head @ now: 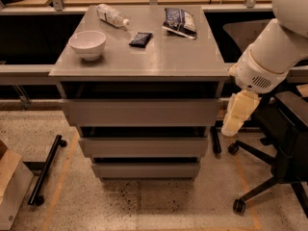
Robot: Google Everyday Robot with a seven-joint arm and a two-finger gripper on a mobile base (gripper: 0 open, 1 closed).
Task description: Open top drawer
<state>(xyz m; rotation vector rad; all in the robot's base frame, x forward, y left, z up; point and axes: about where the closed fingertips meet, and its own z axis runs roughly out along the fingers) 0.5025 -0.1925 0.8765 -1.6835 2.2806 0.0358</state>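
The top drawer (140,112) is the wide grey handleless face right under the cabinet top, widest and tallest of the three faces. It sits a little forward of the carcass, with a dark gap above it. Two narrower grey drawer faces (143,147) lie below it. My gripper (239,113) is a cream-coloured hand hanging from the white arm (272,52), just off the drawer's right end, at the drawer's height and apart from it.
On the cabinet top (163,57) are a white bowl (87,44), a plastic bottle (111,15), a small dark packet (140,38) and a chip bag (179,21). A black office chair (281,148) stands at the right. A black bar (45,170) lies on the floor at the left.
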